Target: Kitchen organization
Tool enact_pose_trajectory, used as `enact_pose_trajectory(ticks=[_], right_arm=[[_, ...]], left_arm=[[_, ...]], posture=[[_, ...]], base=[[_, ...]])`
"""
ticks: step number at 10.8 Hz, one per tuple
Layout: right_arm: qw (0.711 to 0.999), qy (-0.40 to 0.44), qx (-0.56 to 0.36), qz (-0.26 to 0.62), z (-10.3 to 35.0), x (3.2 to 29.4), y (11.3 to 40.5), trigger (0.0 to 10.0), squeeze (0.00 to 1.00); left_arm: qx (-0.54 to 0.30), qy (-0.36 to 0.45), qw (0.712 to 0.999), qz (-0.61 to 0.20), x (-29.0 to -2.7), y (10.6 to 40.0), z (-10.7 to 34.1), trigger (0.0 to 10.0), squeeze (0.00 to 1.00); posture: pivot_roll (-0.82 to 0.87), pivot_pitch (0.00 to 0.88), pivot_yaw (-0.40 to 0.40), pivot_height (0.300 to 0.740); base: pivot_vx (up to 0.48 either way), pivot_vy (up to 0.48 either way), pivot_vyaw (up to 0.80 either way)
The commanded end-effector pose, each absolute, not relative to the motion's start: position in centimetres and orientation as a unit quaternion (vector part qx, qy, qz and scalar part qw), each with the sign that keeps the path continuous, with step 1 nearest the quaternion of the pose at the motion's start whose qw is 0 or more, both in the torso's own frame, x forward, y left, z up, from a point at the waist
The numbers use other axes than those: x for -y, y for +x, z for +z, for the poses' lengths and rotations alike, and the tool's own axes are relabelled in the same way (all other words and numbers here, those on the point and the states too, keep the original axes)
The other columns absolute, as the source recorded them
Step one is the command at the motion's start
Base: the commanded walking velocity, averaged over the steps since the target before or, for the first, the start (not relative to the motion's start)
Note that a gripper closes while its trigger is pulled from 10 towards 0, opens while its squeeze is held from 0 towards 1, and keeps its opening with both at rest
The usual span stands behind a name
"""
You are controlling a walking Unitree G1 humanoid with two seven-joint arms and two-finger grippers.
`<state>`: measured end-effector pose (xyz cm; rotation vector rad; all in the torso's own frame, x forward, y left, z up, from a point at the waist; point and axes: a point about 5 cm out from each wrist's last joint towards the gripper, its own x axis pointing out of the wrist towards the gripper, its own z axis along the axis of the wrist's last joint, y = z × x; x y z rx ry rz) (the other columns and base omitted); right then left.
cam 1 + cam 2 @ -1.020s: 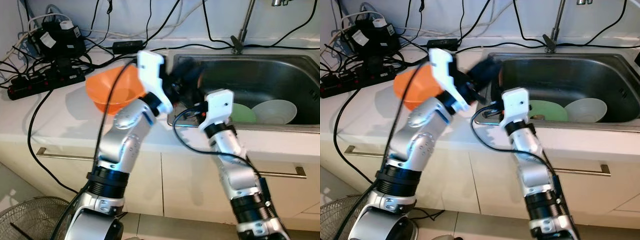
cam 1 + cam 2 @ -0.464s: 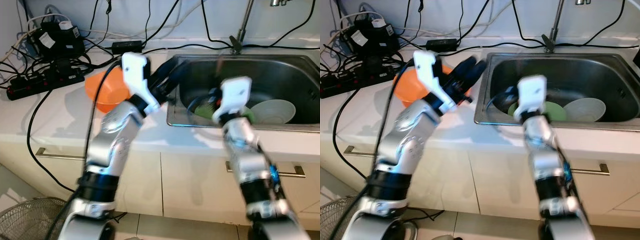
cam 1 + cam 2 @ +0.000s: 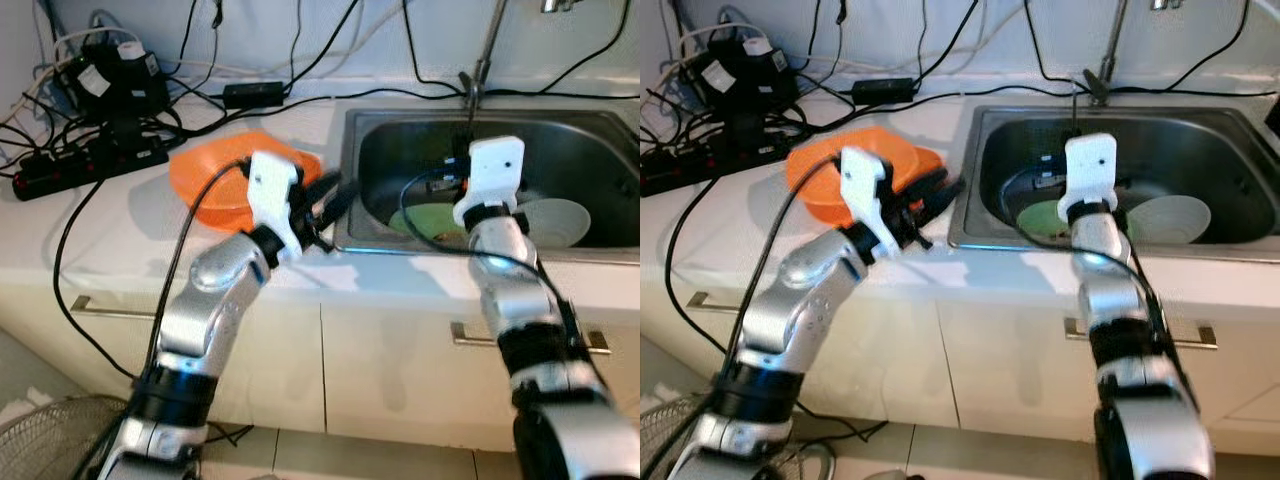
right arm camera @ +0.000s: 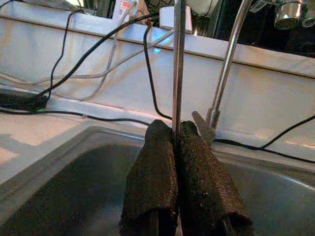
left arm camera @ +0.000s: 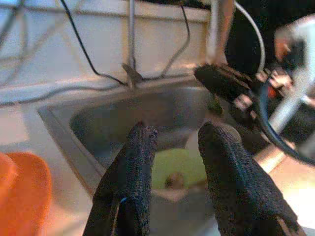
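An orange bowl [image 3: 225, 180] sits upright on the white counter, left of the steel sink [image 3: 345, 240]. Inside the sink lie a green plate [image 3: 425, 222] and a white bowl [image 3: 560, 218]. My left gripper [image 3: 328, 198] hovers open over the counter between the orange bowl and the sink's left rim, with nothing between its fingers [image 5: 140, 147]. My right gripper [image 4: 176, 129] is over the sink, above the green plate, shut on a thin metal rod [image 4: 178, 64] that stands upright; its lower end is hidden.
The faucet [image 3: 487, 50] rises at the sink's back edge. Power strips and tangled cables [image 3: 90, 150] crowd the counter's back left. A cable [image 3: 420, 250] from the right arm hangs over the sink's front rim. Cabinet handles [image 3: 530, 340] and a fan [image 3: 50, 440] are below.
My left arm drew back from the sink's rim and dropped toward the counter beside the orange bowl. My right arm swung from the sink's front edge up over the basin.
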<state>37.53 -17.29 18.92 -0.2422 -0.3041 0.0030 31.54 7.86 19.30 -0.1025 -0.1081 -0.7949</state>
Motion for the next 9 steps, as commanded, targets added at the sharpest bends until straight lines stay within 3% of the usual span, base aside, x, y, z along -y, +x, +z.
enact_pose_trajectory(ticks=[1,5,9], right_arm=[[0.98,-0.123,0.157,-0.005,19.3,17.4,37.8,10.0,0.0],[0.984,-0.147,0.096,-0.019,16.1,18.8,37.9,10.0,0.0],[0.986,-0.146,0.079,-0.015,14.8,18.4,37.8,10.0,0.0]], left_arm=[[0.048,-0.038,0.916,-0.396,-7.9,31.3,19.2,10.0,0.0],[-0.011,-0.008,0.901,-0.434,-7.5,29.7,17.1,10.0,0.0],[-0.039,0.005,0.895,-0.445,-7.6,29.1,16.4,10.0,0.0]], posture=[[0.04,0.0,0.058,0.74],[0.06,0.0,0.051,0.74],[0.07,0.0,0.057,0.74]], base=[[0.0,0.0,0.0],[0.0,0.0,0.0],[0.0,0.0,0.0]])
